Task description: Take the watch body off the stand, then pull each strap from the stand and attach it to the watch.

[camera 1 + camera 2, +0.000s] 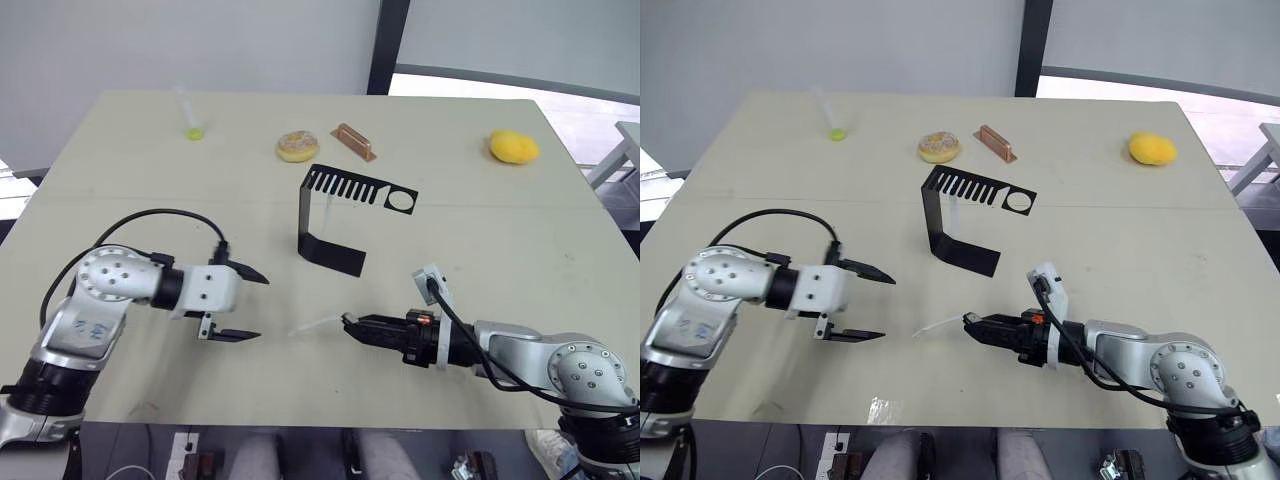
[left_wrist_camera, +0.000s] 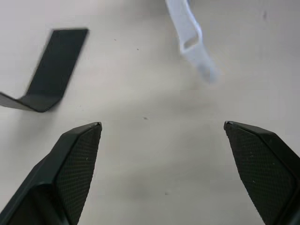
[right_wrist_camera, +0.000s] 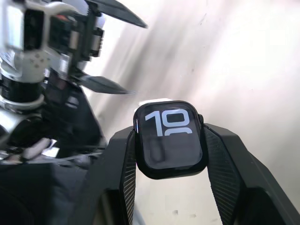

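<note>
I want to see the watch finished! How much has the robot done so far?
The watch body is off the stand, pinched in the right pincer. One white strap sticks out from it toward the open left pincer, so that one looks attached, though the joint is hidden. Another strap seems to hang on the stand; that one is left.

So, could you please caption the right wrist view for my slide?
Right gripper clamps the watch body, screen facing the camera.

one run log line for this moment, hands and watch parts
right hand: shut on watch body | strap: white, sticking out from the watch | left hand: open, empty | stand: on table
</note>
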